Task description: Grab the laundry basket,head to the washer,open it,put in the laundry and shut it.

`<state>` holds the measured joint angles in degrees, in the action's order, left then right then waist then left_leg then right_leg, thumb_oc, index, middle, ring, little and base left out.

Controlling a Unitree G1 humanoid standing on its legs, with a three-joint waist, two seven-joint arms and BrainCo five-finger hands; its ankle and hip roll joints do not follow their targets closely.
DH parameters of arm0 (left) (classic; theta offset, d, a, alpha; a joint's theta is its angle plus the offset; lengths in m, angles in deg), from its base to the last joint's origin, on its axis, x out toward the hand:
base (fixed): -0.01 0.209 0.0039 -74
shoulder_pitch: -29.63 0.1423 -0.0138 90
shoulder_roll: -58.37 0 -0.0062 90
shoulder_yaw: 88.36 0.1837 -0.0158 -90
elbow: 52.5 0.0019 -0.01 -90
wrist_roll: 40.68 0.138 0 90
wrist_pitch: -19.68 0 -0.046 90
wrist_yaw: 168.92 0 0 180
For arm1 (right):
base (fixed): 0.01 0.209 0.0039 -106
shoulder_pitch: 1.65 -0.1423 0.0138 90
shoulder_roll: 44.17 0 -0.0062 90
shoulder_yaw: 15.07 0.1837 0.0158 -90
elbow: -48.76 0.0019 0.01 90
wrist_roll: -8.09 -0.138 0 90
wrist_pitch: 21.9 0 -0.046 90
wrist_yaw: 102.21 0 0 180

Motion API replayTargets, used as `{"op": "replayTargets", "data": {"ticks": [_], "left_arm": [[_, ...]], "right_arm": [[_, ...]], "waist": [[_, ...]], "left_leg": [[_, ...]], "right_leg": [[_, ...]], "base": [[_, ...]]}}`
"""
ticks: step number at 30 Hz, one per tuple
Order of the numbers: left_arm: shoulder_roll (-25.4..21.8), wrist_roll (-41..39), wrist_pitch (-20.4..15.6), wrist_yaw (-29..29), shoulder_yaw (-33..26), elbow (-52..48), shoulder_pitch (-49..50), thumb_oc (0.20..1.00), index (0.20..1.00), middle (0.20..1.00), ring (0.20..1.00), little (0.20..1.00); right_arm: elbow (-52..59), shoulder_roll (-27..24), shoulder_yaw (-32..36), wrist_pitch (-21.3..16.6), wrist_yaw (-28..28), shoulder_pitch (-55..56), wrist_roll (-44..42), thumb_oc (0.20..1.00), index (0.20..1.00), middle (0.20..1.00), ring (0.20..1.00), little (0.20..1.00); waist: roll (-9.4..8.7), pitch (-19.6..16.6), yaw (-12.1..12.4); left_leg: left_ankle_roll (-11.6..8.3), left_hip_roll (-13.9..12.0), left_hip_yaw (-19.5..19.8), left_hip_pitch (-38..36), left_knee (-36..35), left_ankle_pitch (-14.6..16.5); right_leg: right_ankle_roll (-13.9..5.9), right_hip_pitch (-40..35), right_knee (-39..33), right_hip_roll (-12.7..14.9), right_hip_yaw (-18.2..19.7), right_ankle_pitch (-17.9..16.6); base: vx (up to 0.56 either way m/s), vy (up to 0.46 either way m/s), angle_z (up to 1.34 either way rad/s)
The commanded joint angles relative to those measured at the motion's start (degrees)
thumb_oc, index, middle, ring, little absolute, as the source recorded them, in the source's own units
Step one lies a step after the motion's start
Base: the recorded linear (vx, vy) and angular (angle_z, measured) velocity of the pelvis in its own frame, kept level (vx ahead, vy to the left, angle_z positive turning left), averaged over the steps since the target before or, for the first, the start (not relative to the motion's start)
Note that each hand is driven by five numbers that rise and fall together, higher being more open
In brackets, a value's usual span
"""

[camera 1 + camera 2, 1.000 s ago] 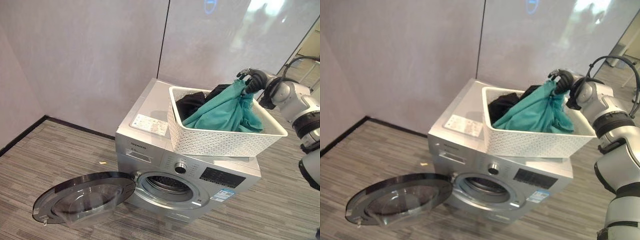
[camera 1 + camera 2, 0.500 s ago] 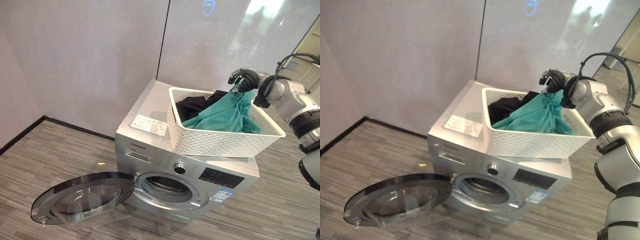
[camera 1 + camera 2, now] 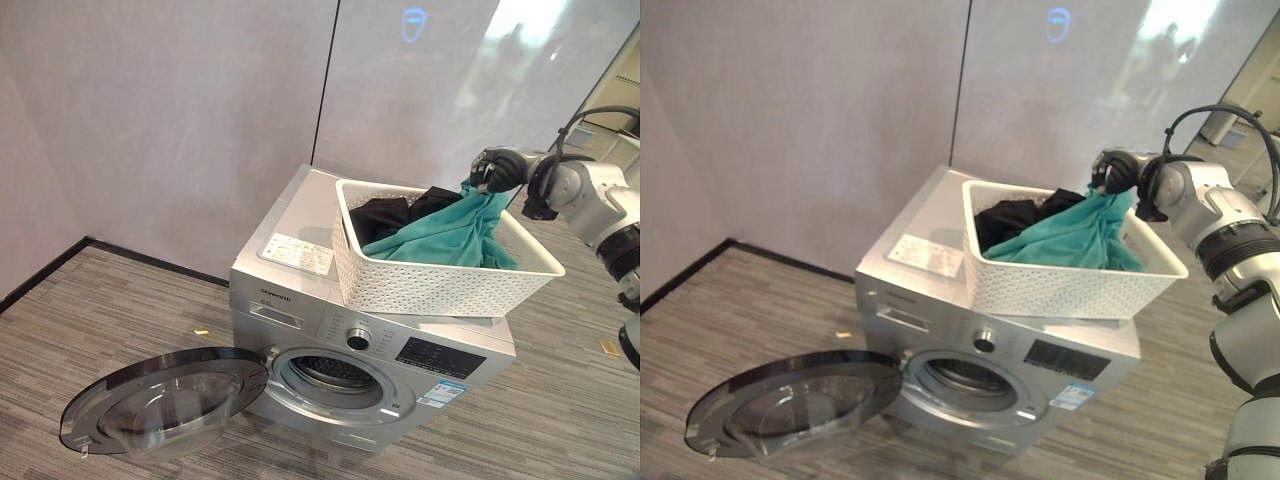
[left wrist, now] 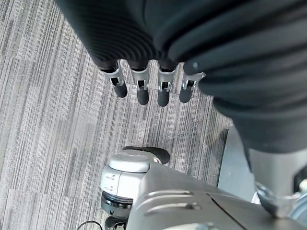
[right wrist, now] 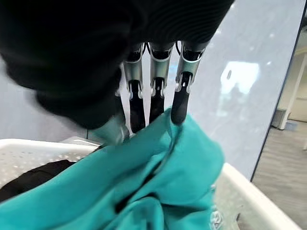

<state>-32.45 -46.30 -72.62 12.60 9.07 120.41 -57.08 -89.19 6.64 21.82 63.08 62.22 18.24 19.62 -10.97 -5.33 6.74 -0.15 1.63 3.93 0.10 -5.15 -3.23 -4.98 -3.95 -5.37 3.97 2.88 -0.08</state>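
Observation:
A white perforated laundry basket sits on top of the silver washer. It holds a teal garment and a black garment. My right hand is over the basket's far right corner, shut on the top of the teal garment, which hangs from my fingers down into the basket. The washer's round door is swung wide open to the left, low over the floor, and the drum opening is exposed. My left hand hangs over the floor with straight fingers, holding nothing.
The washer stands against a grey panelled wall. Grey striped carpet spreads to the left and in front. The open door takes up the floor space at the washer's front left. A small scrap lies on the carpet by the washer.
My right hand has closed further on the teal garment. The garment's bunch sits lower and flatter in the basket. The whole view has shifted slightly.

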Motion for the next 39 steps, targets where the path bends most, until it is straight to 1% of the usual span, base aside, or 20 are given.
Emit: {"op": "replayTargets", "data": {"ticks": [1, 6, 9, 19, 22, 23, 24, 25, 34, 38, 39], "left_arm": [[0.72, 2.45, 0.6, 1.59, -0.49, 5.42, -1.96, 1.0, 1.0, 1.0, 1.0, 1.0], [0.73, 2.57, 0.66, 1.53, -0.77, 5.72, -2.1, 1.0, 1.0, 1.0, 1.0, 1.0], [0.49, 2.6, 0.84, 1.96, -0.97, 5.86, -2.57, 1.0, 1.0, 1.0, 1.0, 1.0], [0.15, 3.24, 0.77, 2.61, -0.98, 5.7, -2.58, 1.0, 1.0, 1.0, 1.0, 1.0], [-0.05, 3.25, 0.65, 2.78, -0.92, 5.3, -2.7, 1.0, 1.0, 1.0, 1.0, 1.0], [-0.06, 3.33, 0.56, 2.78, -0.95, 5.23, -2.57, 1.0, 1.0, 1.0, 1.0, 1.0], [-0.01, 3.37, 0.53, 2.78, -1.02, 5.19, -2.47, 1.0, 1.0, 1.0, 1.0, 1.0], [0.24, 3.12, 0.49, 2.63, -0.96, 5.06, -2.45, 1.0, 1.0, 1.0, 1.0, 1.0], [1.7, 3.16, 0.08, 1.94, 0.08, 3.78, -2.08, 1.0, 1.0, 1.0, 1.0, 1.0], [2.15, 3.27, -0.25, 1.73, 0.56, 3.32, -1.82, 1.0, 1.0, 1.0, 1.0, 1.0], [2.56, 2.97, -0.58, 1.63, 1.23, 3.0, -1.84, 1.0, 1.0, 1.0, 1.0, 1.0]], "right_arm": [[-1.15, -4.66, -2.1, 0.09, 1.92, -8.91, 2.2, 1.0, 1.0, 1.0, 1.0, 1.0], [0.14, -5.1, -1.49, 0.04, 2.09, -8.36, 3.66, 1.0, 1.0, 1.0, 1.0, 1.0], [1.36, -5.06, -2.17, -0.17, 1.01, -7.67, 4.34, 1.0, 1.0, 1.0, 1.0, 1.0], [0.16, -5.68, -2.74, -0.21, -0.14, -5.53, 5.62, 1.0, 1.0, 1.0, 1.0, 1.0], [-0.67, -5.37, -2.6, -0.27, -0.41, -3.6, 7.56, 1.0, 1.0, 1.0, 1.0, 1.0], [-0.83, -5.34, -2.3, -0.17, -0.47, -3.11, 7.82, 0.743, 0.743, 0.743, 0.743, 0.743], [-0.97, -5.08, -1.67, -0.02, -0.29, -2.5, 7.98, 0.385, 0.385, 0.385, 0.385, 0.385], [-1.36, -4.57, 0.42, 0.35, 1.12, -0.59, 8.52, 0.2, 0.2, 0.2, 0.2, 0.2], [-1.77, -3.89, 5.56, 0.59, 5.94, 4.52, 14.82, 0.2, 0.2, 0.2, 0.2, 0.2], [-1.49, -4.28, 8.49, 0.63, 7.72, 6.82, 14.76, 0.2, 0.2, 0.2, 0.2, 0.2], [-1.92, -4.66, 11.57, 1.08, 9.56, 7.38, 12.75, 0.2, 0.2, 0.2, 0.2, 0.2]], "waist": [[-0.23, -0.08, -0.07], [-0.11, -0.14, -0.47], [-0.06, -0.16, -0.68], [-0.14, 0.26, -0.63], [0.12, 0.44, -0.44], [0.2, 0.49, -0.33], [0.25, 0.52, -0.21], [0.45, 0.61, -0.17], [1.41, 0.73, 0.05], [1.75, 0.9, 0.39], [2.14, 0.94, 0.42]], "left_leg": [[-1.44, -0.93, 1.74, -2.63, 0.15, 6.09], [-1.43, -0.89, 1.4, -2.81, 0.15, 6.23], [-1.43, -0.97, 1.11, -2.92, 0.15, 6.37], [-1.36, -1.02, 0.97, -2.85, 0.15, 6.45], [-1.26, -0.91, 0.82, -2.79, 0.15, 6.66], [-1.22, -0.88, 0.92, -2.76, 0.15, 6.68], [-1.19, -0.9, 0.95, -2.78, 0.15, 6.7], [-1.12, -0.89, 0.9, -2.79, 0.15, 6.7], [-0.85, -0.78, 1.46, -2.87, 0.15, 6.83], [-0.8, -0.74, 1.77, -2.72, 0.15, 6.73], [-0.75, -0.65, 2.06, -2.69, 0.15, 6.62]], "right_leg": [[-2.43, -1.36, 0.37, 0.61, -0.65, 1.79], [-2.49, -1.28, 0.37, 0.61, -0.43, 1.69], [-2.49, -1.2, 0.37, 0.55, -0.16, 1.72], [-2.52, -0.97, 0.37, 0.63, 0.15, 1.72], [-2.65, -0.8, 0.37, 0.65, 0.29, 1.77], [-2.65, -0.77, 0.37, 0.68, 0.3, 1.77], [-2.65, -0.77, 0.37, 0.71, 0.3, 1.8], [-2.67, -0.76, 0.37, 0.76, 0.37, 1.78], [-2.5, -0.97, 0.37, 0.8, 0.26, 1.96], [-2.45, -1.05, 0.37, 0.79, -0.03, 2.1], [-2.42, -1.12, 0.37, 0.79, -0.28, 2.09]], "base": [[0.0, 0.0, 0.0], [0.0, 0.0, 0.0], [0.01, 0.001, -0.09], [0.0, 0.0, -0.04], [0.0, 0.0, 0.0], [0.0, 0.0, 0.0], [0.0, 0.0, 0.0], [0.0, 0.0, 0.0], [0.0, 0.0, 0.0], [0.0, 0.0, 0.0], [0.0, 0.0, 0.0]]}}
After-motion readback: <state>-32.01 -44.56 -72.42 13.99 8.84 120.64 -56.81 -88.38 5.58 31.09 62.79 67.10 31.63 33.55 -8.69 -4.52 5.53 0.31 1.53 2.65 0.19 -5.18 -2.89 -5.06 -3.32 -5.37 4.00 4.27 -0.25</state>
